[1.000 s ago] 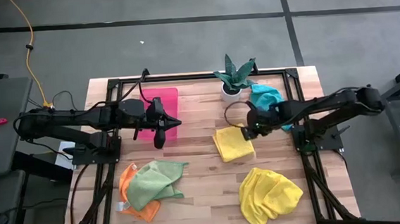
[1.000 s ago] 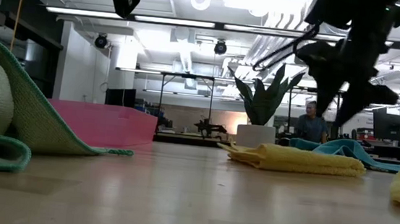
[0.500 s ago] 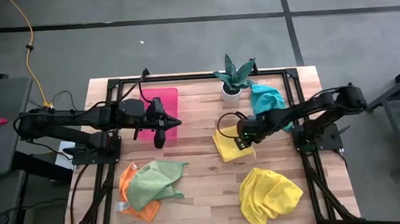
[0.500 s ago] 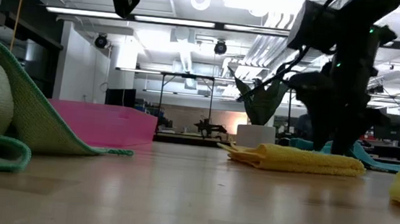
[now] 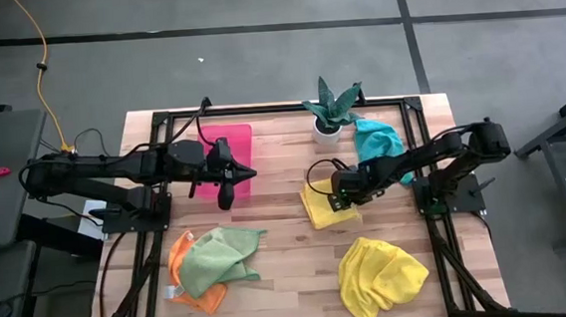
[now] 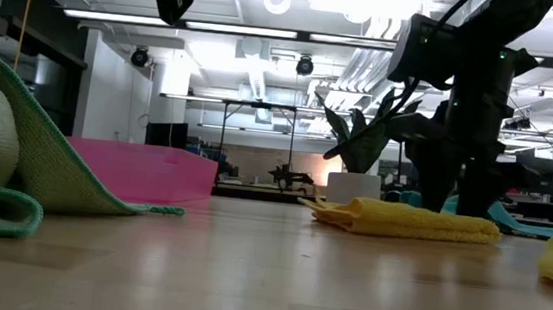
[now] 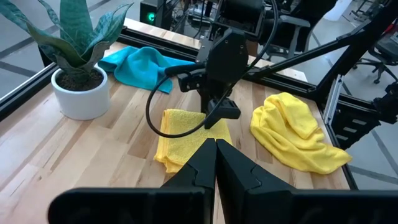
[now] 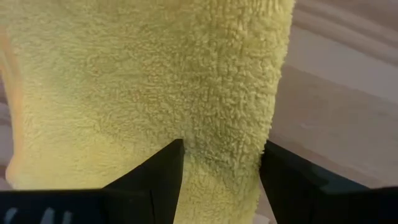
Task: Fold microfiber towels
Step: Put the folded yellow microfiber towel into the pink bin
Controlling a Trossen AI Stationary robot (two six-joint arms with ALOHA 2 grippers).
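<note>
Starting at my left, the orange towel (image 5: 194, 288) lies near the front left corner of the table (image 5: 281, 278), with the light green towel (image 5: 218, 259) crumpled on top of it and covering most of it. Behind them my left gripper (image 5: 228, 193) hangs above the front edge of the pink tray (image 5: 230, 147), well clear of any cloth; its fingers are clenched together with nothing between them, as the left wrist view shows.

Toward the middle I see the folded yellow towel (image 5: 319, 208) lying flat on the wood. My right gripper (image 5: 338, 197) is down on its right part, fingers (image 8: 155, 171) spread apart and straddling the cloth's folded edge, pressed into the pile but not pinching it. In the low view that arm stands right over the flat yellow pad (image 6: 406, 221).

Just behind it stands the potted plant (image 5: 330, 107) in its white pot, and beside that, to the right, the teal towel (image 5: 373, 137) lies bunched near the back edge. Farther front, near the right corner, the second yellow towel (image 5: 378, 277) sits in a loose heap.
</note>
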